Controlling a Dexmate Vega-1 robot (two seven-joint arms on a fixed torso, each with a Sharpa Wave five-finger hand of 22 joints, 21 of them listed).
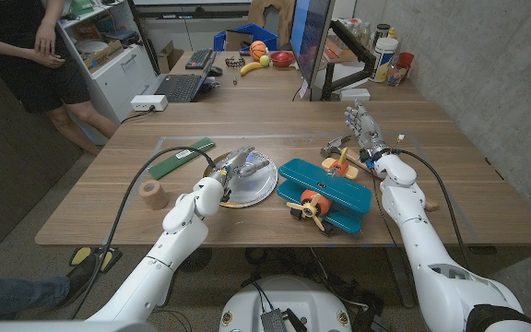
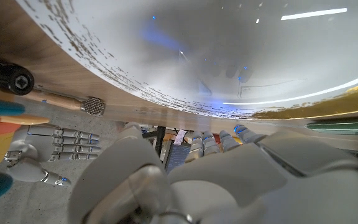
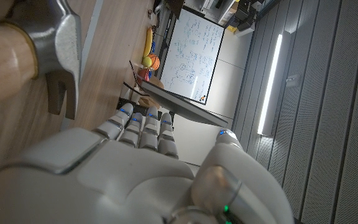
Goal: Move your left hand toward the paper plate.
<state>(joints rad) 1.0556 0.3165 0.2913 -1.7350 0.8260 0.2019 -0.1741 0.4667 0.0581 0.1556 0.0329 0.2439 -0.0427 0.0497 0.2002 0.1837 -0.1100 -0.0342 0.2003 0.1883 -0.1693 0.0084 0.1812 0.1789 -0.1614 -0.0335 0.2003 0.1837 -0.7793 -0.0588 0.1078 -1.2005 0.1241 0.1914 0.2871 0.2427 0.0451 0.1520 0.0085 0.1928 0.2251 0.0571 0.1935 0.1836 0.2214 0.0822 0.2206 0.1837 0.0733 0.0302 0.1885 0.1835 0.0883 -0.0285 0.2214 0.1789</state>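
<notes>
- Left arm: glossy white rounded shells, darker seams at the joints, entering from the lower left of the frame.
- Right arm: the same white casing, from the lower right.
- Black cable loops beside the left arm; another runs along the right.
- Left hand: pale grey segmented fingers.
- Right hand: grey-white fingers with small blue fingertip marks.

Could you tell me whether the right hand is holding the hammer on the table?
No, the right hand stands open with fingers apart beside the hammer, holding nothing.
</notes>
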